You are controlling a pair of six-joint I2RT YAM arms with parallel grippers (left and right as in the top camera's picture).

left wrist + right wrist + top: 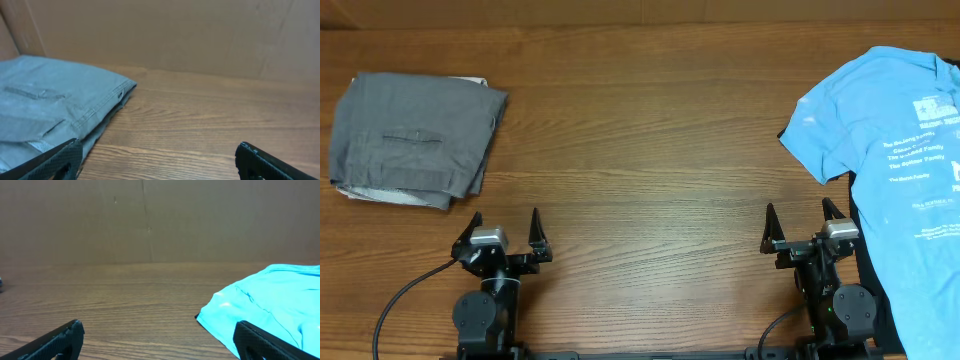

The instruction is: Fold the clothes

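The clothes, dark grey shorts (415,140), lie folded in a compact stack at the far left of the table, slit back pocket facing up; in the left wrist view the shorts (55,105) fill the left side. My left gripper (504,226) rests open near the front edge, just right of and in front of the shorts, with nothing between its fingers. My right gripper (801,219) stands open at the front right, empty, its right finger close to the T-shirt's edge. From each wrist camera only the fingertips (60,157) (62,337) show, spread wide over wood and cloth.
A light blue T-shirt (895,150) with white print lies spread over the right end of the table, over something dark beneath it; its sleeve edge (260,305) shows in the right wrist view. A brown cardboard wall (150,220) stands behind the table.
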